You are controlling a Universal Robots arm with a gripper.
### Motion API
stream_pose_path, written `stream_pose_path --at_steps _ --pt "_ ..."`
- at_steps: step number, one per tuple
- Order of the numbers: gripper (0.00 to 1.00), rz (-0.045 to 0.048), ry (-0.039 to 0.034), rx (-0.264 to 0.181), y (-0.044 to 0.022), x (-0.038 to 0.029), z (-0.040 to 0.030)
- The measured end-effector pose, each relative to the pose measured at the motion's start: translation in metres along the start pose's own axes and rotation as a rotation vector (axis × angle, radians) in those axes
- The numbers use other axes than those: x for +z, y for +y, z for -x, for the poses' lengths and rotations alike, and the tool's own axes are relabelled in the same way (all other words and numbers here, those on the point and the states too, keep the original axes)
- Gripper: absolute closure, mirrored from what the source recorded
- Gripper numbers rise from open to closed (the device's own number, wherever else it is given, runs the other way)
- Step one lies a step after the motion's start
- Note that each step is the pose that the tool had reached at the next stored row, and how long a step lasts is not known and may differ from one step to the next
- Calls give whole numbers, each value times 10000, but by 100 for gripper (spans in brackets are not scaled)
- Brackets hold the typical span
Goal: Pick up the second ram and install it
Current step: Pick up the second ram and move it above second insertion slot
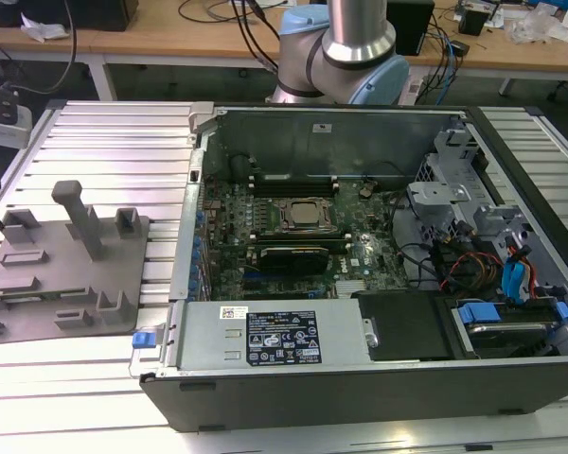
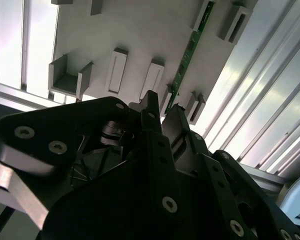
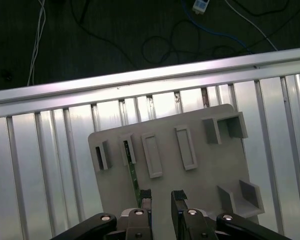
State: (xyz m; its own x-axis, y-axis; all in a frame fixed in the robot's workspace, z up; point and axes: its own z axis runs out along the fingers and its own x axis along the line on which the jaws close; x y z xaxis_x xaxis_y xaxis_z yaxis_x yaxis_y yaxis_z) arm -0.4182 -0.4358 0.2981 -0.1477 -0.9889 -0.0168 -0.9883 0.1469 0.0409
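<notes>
Gripper (image 3: pixel 161 196) hovers over the grey tray (image 3: pixel 210 165), fingers spread, pinching nothing. The second ram (image 3: pixel 134 181) sits in the tray, just beside one fingertip. Not gripped, not lifted: pickup and seating on the motherboard (image 1: pixel 374 251) are both left to do.
</notes>
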Motion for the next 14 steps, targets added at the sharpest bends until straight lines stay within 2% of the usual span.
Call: stream_pose_path --at_steps 14 --pt "70 0 0 0 -5 120 -2"
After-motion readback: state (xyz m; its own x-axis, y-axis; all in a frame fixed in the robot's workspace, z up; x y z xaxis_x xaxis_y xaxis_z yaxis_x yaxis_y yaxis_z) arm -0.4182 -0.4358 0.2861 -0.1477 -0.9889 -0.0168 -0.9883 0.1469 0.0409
